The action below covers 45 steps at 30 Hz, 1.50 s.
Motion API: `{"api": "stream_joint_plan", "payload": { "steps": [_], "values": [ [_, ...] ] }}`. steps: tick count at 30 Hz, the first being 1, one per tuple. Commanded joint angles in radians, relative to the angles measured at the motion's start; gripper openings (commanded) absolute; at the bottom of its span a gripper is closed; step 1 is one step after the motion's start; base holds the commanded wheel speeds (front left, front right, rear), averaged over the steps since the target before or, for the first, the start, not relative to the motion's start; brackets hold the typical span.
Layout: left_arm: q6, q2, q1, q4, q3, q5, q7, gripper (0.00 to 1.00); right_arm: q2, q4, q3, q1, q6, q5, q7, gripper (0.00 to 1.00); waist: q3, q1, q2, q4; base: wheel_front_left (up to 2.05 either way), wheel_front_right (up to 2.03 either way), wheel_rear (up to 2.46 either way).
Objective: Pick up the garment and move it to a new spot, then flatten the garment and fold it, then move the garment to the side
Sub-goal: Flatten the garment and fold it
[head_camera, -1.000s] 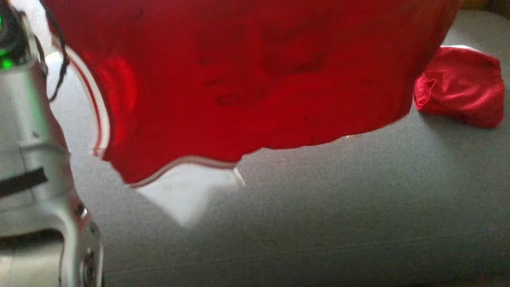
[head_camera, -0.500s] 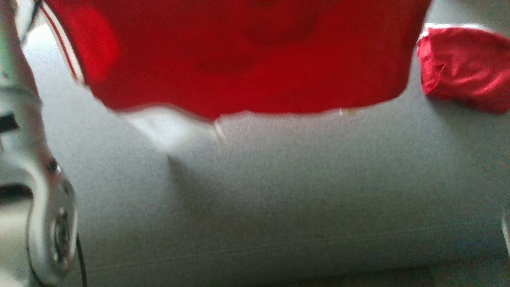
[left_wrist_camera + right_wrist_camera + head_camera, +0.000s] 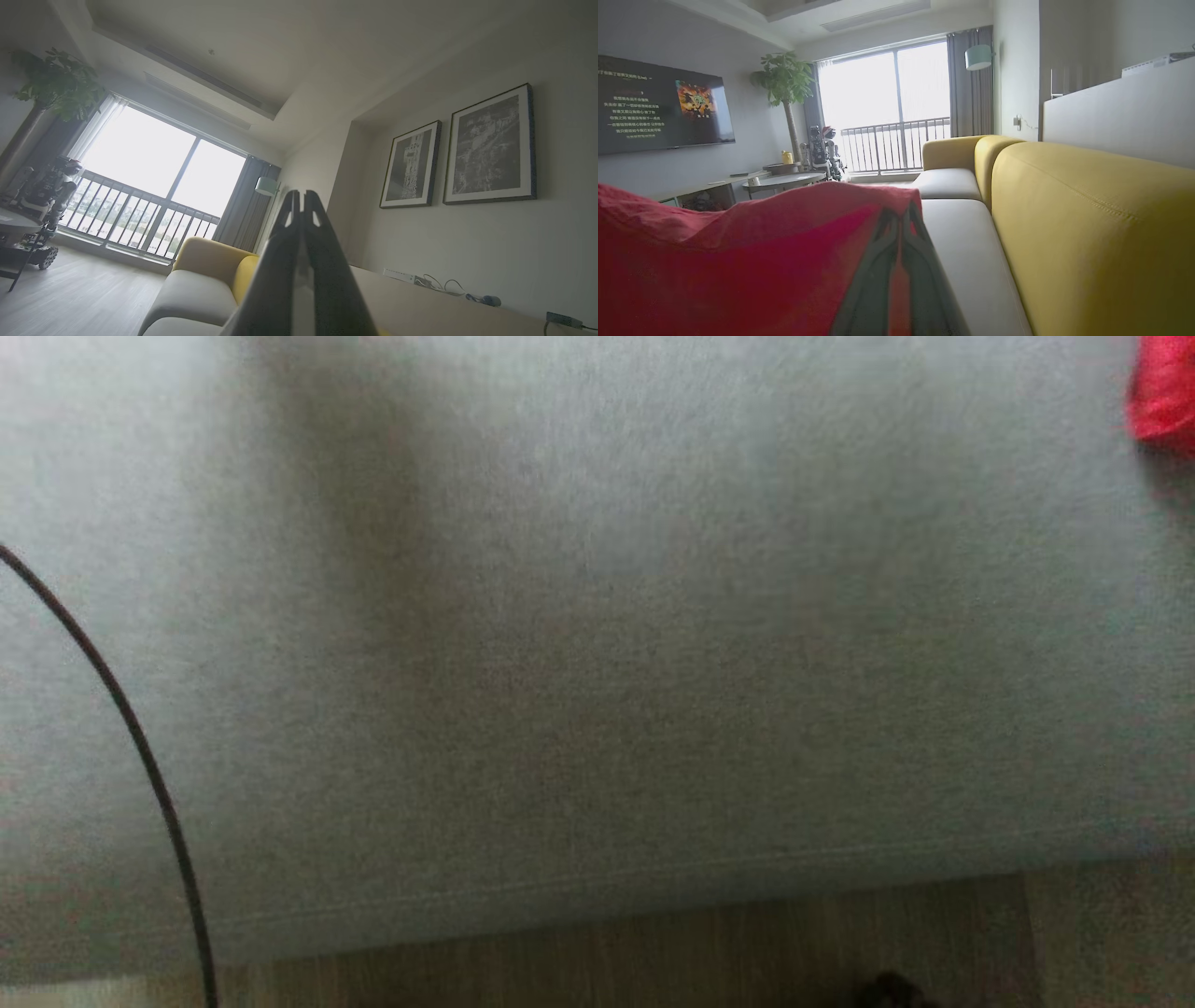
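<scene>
The garment point(image 3: 738, 261) is red cloth, draped to the left of my right gripper point(image 3: 901, 212) in the right wrist view. That gripper is shut on it, with red showing between the fingers, and it is held above the grey sofa seat point(image 3: 966, 261). My left gripper point(image 3: 301, 193) points up toward the wall and ceiling. Its fingers are pressed together and no cloth shows on them. In the head view a scrap of red cloth point(image 3: 1162, 392) lies at the top right edge of the grey seat cushion point(image 3: 597, 663).
A thin black cable point(image 3: 140, 756) curves down the left of the head view. Wooden floor point(image 3: 653, 961) runs below the cushion's front edge. A yellow backrest point(image 3: 1087, 224) flanks the seat on the right. A round table point(image 3: 784, 179) and a plant point(image 3: 784, 84) stand farther off.
The head camera has tilted down. The hanging red garment and the pale left arm have slid up out of its picture, leaving the cushion and the floor edge.
</scene>
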Motion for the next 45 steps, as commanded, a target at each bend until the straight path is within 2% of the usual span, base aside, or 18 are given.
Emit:
{"api": "stream_joint_plan", "payload": {
  "steps": [1, 4, 8, 14, 20, 21, 26, 30, 35, 42, 45],
  "values": [
    [-0.015, 0.038, -0.055, -0.038, -0.011, 0.004, -0.010, 0.00, 0.005, -0.005, 0.004, -0.057, 0.000, -0.019, -0.055, 0.00, 0.116, -0.0004, 0.0000, 0.018, 0.00, 0.00, 0.00],
    [-0.022, 0.026, -0.025, -0.117, -0.012, -0.031, -0.014, 0.00, -0.008, 0.052, 0.034, -0.071, 0.000, -0.023, -0.098, 0.00, 0.174, -0.0004, 0.0000, 0.037, 0.00, 0.00, 0.00],
    [-0.023, 0.039, 0.135, -0.229, -0.027, -0.109, -0.015, 0.00, -0.038, 0.127, 0.085, -0.037, 0.000, -0.003, -0.109, 0.00, 0.210, -0.0004, 0.0000, 0.066, 0.00, 0.00, 0.00],
    [-0.023, 0.048, 0.423, -0.306, -0.036, -0.236, -0.015, 0.00, -0.087, 0.157, 0.183, 0.075, 0.000, 0.084, -0.063, 0.00, 0.176, -0.0004, 0.0000, 0.097, 0.00, 0.00, 0.00],
    [-0.023, 0.089, 0.772, -0.364, -0.106, -0.379, 0.010, 0.00, -0.181, 0.048, 0.300, 0.326, 0.000, 0.248, 0.106, 0.00, 0.063, -0.0004, 0.0000, 0.104, 0.00, 0.00, 0.00],
    [-0.023, 0.089, 0.772, -0.364, -0.106, -0.379, 0.010, 0.00, -0.181, 0.048, 0.300, 0.326, 0.000, 0.248, 0.106, 0.00, 0.063, -0.0004, 0.0000, 0.104, 0.00, 0.00, 0.00],
    [-0.017, 0.120, 1.047, -0.435, -0.120, -0.461, 0.075, 0.00, -0.310, -0.157, 0.360, 0.583, 0.000, 0.384, 0.238, 0.00, -0.019, -0.0004, 0.0000, 0.099, 0.00, 0.00, 0.00],
    [0.011, 0.126, 1.222, -0.517, -0.116, -0.497, 0.090, 0.00, -0.386, -0.293, 0.341, 0.778, 0.000, 0.432, 0.266, 0.00, -0.070, -0.0004, 0.0000, 0.095, 0.00, 0.00, 0.00],
    [0.042, 0.135, 1.385, -0.622, -0.100, -0.536, 0.096, 0.00, -0.427, -0.407, 0.272, 0.981, 0.000, 0.422, 0.282, 0.00, -0.118, -0.0004, 0.0000, 0.080, 0.00, 0.00, 0.00],
    [0.096, 0.162, 1.575, -0.769, -0.066, -0.577, 0.109, 0.00, -0.394, -0.529, 0.118, 1.195, 0.000, 0.334, 0.291, 0.00, -0.165, -0.0004, 0.0000, 0.067, 0.00, 0.00, 0.00],
    [0.123, 0.167, 1.646, -0.838, -0.050, -0.593, 0.112, 0.00, -0.353, -0.587, 0.040, 1.284, 0.000, 0.310, 0.303, 0.00, -0.181, -0.0004, 0.0000, 0.070, 0.00, 0.00, 0.00]
  ]
}}
